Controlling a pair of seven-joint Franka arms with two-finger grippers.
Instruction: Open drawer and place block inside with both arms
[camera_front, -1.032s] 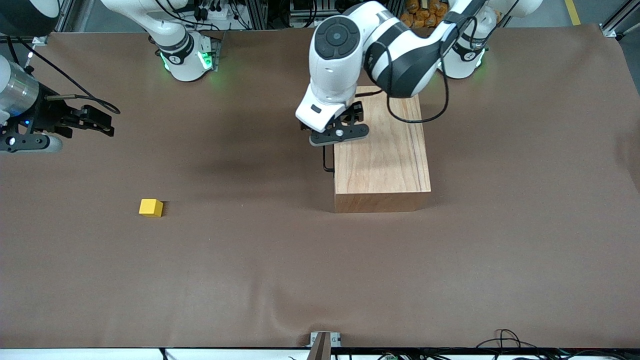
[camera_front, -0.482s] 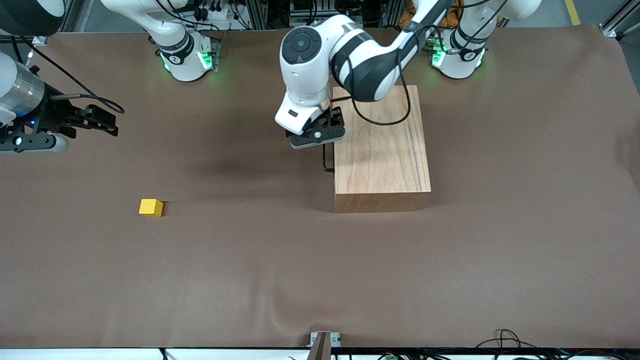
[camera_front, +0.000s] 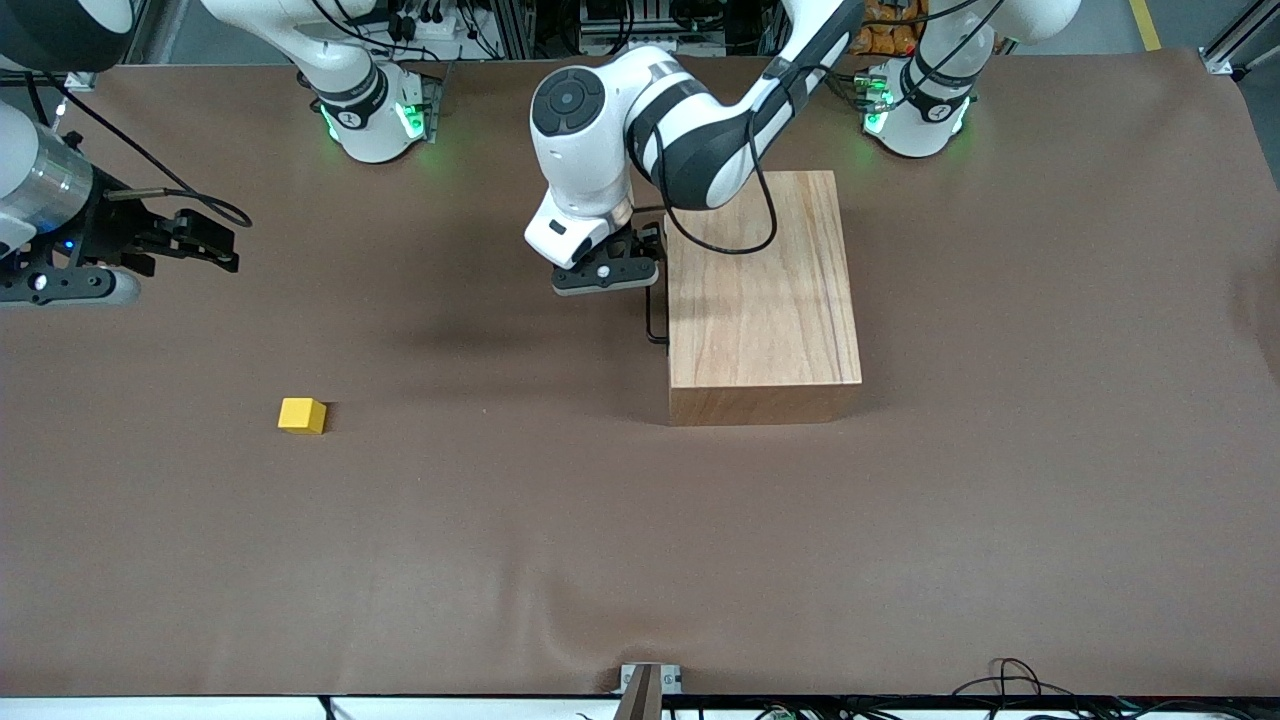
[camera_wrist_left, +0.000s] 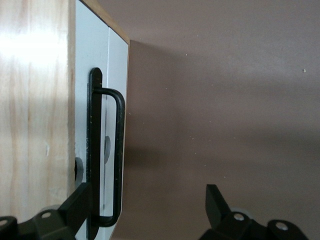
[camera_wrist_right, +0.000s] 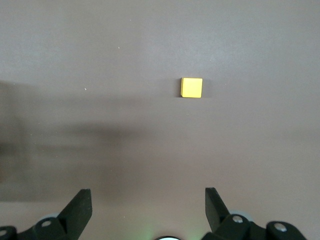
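2 grippers with fingers spread, left gripper (camera_front: 612, 272) at handle (camera_wrist_left: 118, 155), drawer (camera_wrist_left: 100, 75) seemingly shut, facing right arm's end.

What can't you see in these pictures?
- Drawer inside: shut within the wooden box, every view.
- Handle top end, front view: covered by the left gripper.
- Left gripper's base, left wrist view: cut off by the edge.
- Right gripper body, front view: cut off by the edge.

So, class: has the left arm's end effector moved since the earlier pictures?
Yes. The left end effector slid off the light-wood box toward the right arm's end, beside the black wire handle.
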